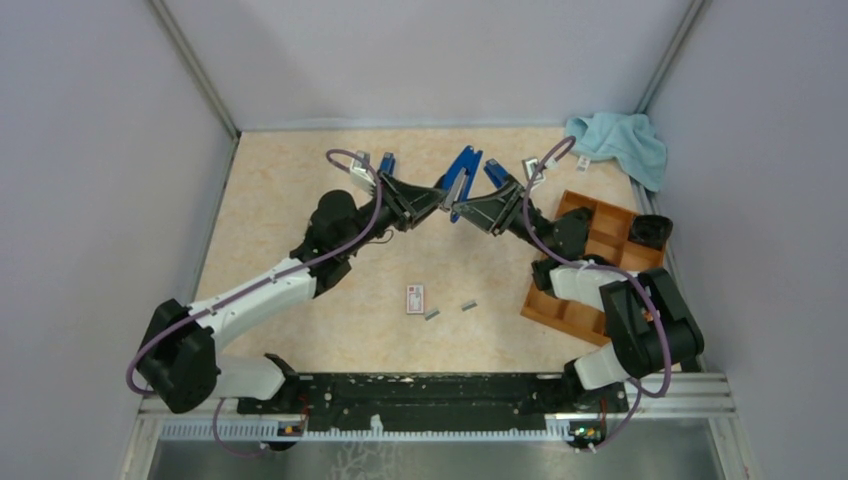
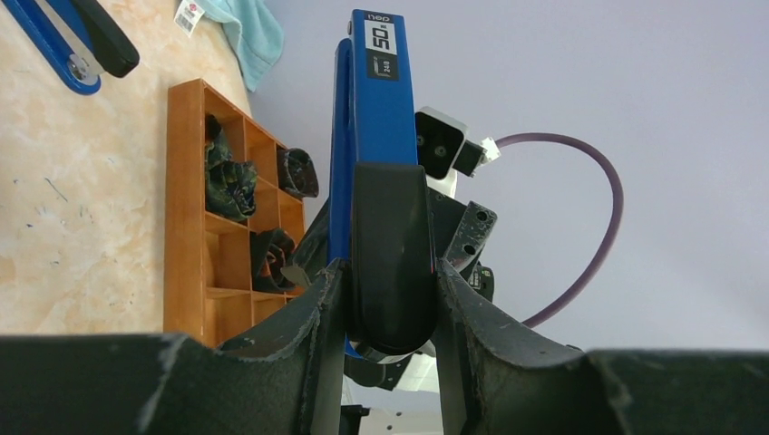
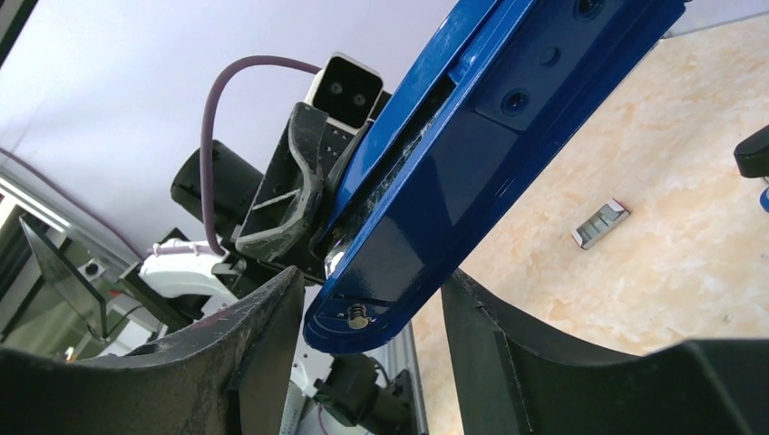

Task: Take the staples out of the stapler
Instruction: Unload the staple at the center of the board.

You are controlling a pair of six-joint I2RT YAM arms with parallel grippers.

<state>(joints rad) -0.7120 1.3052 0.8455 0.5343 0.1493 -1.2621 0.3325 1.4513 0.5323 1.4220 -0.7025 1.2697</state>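
- the left gripper (image 2: 388, 272) has its jaws clamped on the black front end of a blue stapler's upper arm, with a finger (image 2: 313, 317) pressed to each side.
- the right gripper (image 3: 372, 279) has the front end of the stapler's base between its fingers (image 3: 258, 335); they sit tight beside both flanks, but i cannot tell whether they press on it.
- the stapler is held up off the table (image 1: 280, 180), bridging the two grippers at the far middle.
- the staples (image 1: 432, 314) lie on the table nearer the arm bases: two short grey strips, the second (image 1: 468, 304) just to the right of the first and apart from it.
- a small white box (image 1: 414, 298) lies just left of the strips.
- two other blue and black staplers lie on the table, one to each side of the held one.
- a wooden tray (image 1: 600, 215) sits at the right side, with dark bundles in some compartments.
- a light blue cloth (image 1: 625, 140) lies in the far right corner.
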